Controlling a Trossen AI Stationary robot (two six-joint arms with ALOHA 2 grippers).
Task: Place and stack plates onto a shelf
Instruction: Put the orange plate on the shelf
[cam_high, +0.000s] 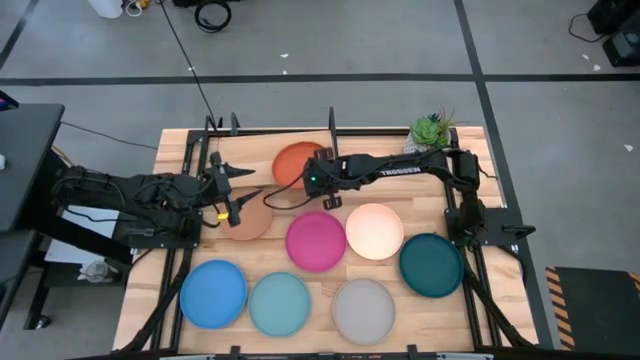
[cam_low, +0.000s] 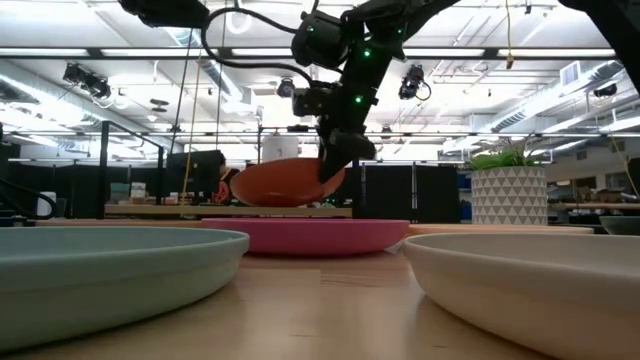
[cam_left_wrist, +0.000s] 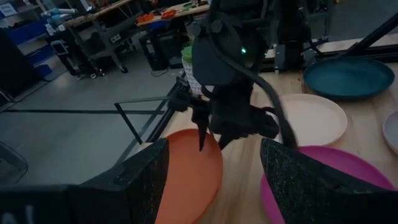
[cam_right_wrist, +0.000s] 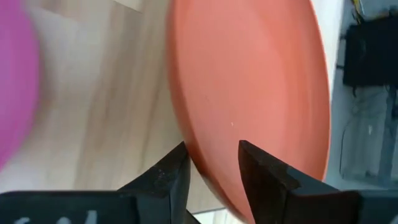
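On top of the light wooden slatted table (cam_high: 300, 320), many round plates are lying flat. Near the front edge, the blue plate (cam_high: 213, 293), the pale blue plate (cam_high: 280, 303) and the grey plate (cam_high: 363, 309) are sitting in a row. Behind them the magenta plate (cam_high: 316, 240), the cream plate (cam_high: 374, 230) and the dark teal plate (cam_high: 431, 264) are sitting side by side. The tan plate (cam_high: 250, 220) is lying to the left, partly under the left gripper (cam_high: 232, 190). That gripper is waiting over the left side of the table with its fingers spread wide and nothing between them. At the back of the table, the orange plate (cam_high: 295, 160) is sitting tilted on the shelf (cam_high: 331, 125), which is showing thin black rods. The right gripper (cam_high: 318, 178) is reaching in over the plate's near edge. Its two dark fingers (cam_right_wrist: 165, 177) are standing a little apart on both sides of the orange rim, so the jaws are looking partly open and not squeezing hard. A small white pot with a green plant (cam_high: 430, 130) is standing at the back right corner. Around the table, a grey floor (cam_high: 540, 110) with dark lines is showing. Across the room, long ceiling lights (cam_low: 120, 50) are shining and dark desks (cam_low: 90, 190) are standing far off.
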